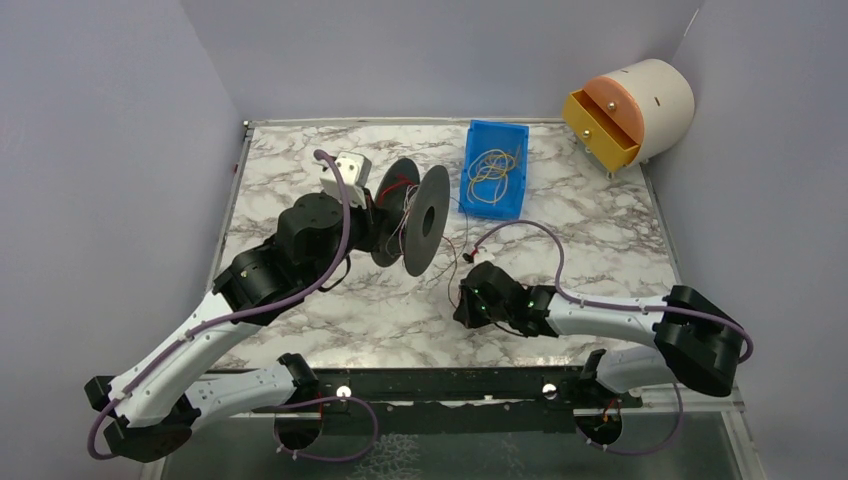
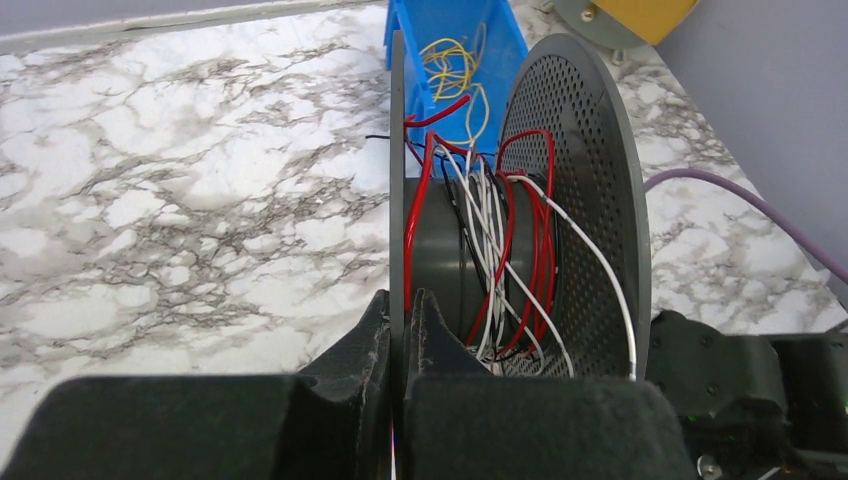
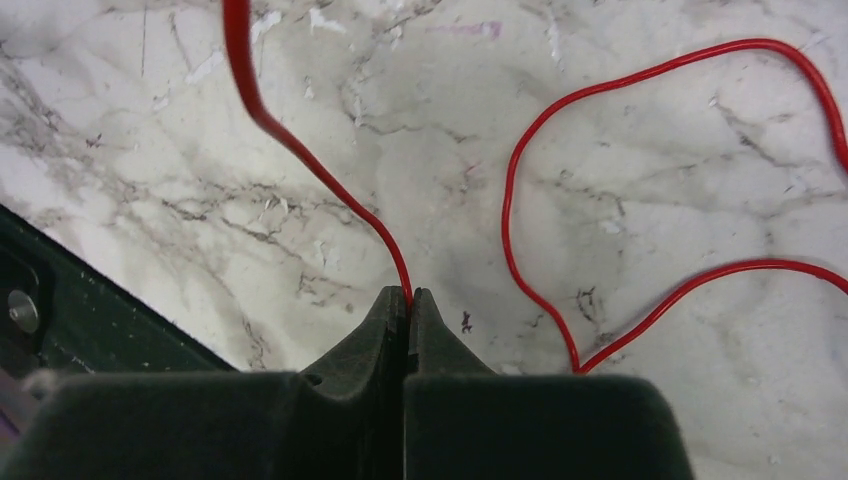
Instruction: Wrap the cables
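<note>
Only the top view shows both arms at once. The left arm comes from 7 o'clock and reaches up toward 1 o'clock to the spool (image 1: 412, 215). The right arm bends at the 3 o'clock edge and its front part points toward 9 o'clock, low over the table (image 1: 600, 250). A blue bin (image 1: 500, 205) with yellow wires sits at 12 o'clock.

The left wrist view best shows what is on the spool. Red, white and black cables (image 2: 495, 250) are wound loosely around its grey middle. The spool's long axis runs from 9 to 3 o'clock, and its two round plates stand on edge. The left gripper (image 2: 403, 300) is squeezed tight on the thin edge of the near plate.

Only the right wrist view shows the other grip. The right gripper (image 3: 408, 295) is pinched tight on one red cable. That cable runs from the fingertips up toward 11 o'clock. More of the red cable lies in a big loose loop on the table, from 1 to 4 o'clock.
</note>
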